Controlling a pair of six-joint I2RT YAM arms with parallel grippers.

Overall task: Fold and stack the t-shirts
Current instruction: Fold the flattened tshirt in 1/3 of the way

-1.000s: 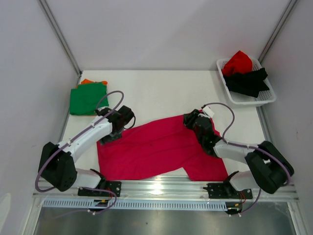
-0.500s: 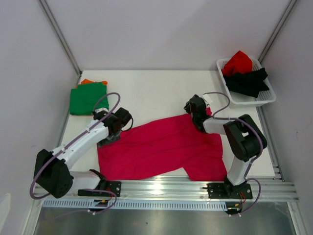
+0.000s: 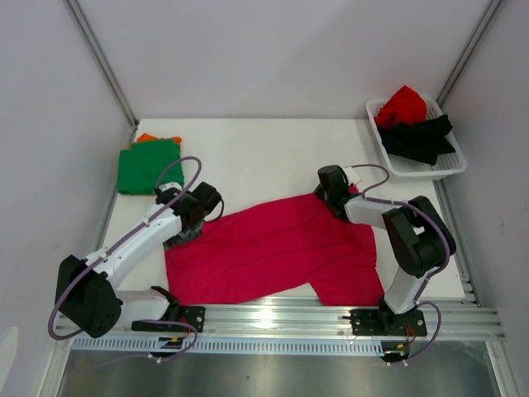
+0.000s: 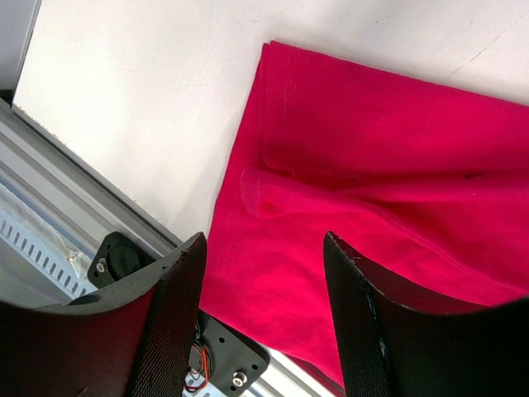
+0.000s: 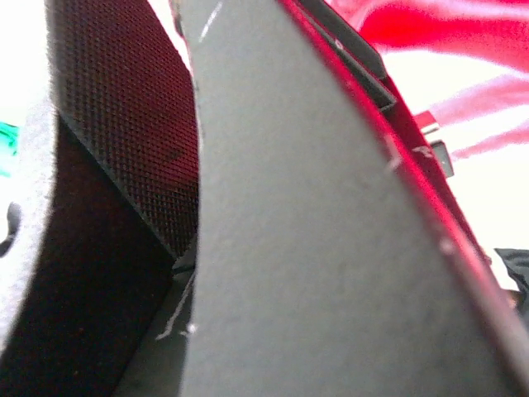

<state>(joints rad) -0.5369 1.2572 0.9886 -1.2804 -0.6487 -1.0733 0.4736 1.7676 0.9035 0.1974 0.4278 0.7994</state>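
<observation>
- Pink shirt (image 3: 264,252): spread out, wrinkled, centre toward 6 o'clock.
- Green shirt (image 3: 145,167): folded, 10 o'clock, atop orange shirt (image 3: 147,137).
- Red shirt (image 3: 402,105), black shirt (image 3: 421,138): crumpled together, 2 o'clock.

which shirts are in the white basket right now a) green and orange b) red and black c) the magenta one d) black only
b: the white basket holds a red shirt and a black shirt; the green shirt lies far left, outside it.
</observation>
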